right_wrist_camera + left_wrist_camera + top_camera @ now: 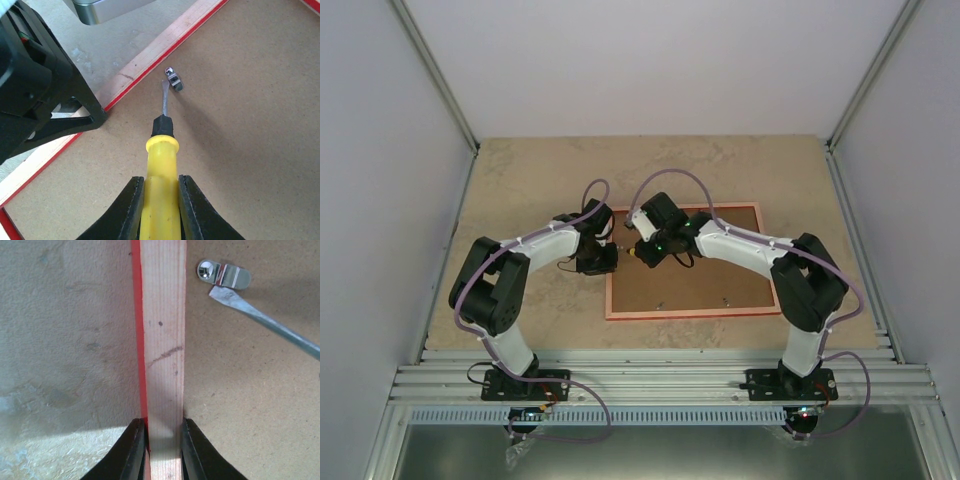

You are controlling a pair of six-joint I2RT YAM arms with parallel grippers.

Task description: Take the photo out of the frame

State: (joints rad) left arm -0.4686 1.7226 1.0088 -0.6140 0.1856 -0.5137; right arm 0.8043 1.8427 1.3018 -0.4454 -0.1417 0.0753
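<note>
Prying at clip (174, 80) on back of frame (150, 55): right gripper (160, 192), fingers clamped on yellow screwdriver (161, 150), blade tip at clip, just inside frame rail. Left gripper (163, 432), fingers pinched on same rail, steadies frame. Best practice, by judgement: swing clip off backing board (240, 125) with light sideways push, blade kept low, rail pinned so frame cannot slide. Frame lies face down, holding backing board within its rails. Of photo, nothing visible; presumably under backing board, inside frame.

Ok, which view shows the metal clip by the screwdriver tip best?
Left wrist: the clip is large and sharp, with the screwdriver tip beside it. Right wrist shows it small. Top view: too small to make out.
</note>
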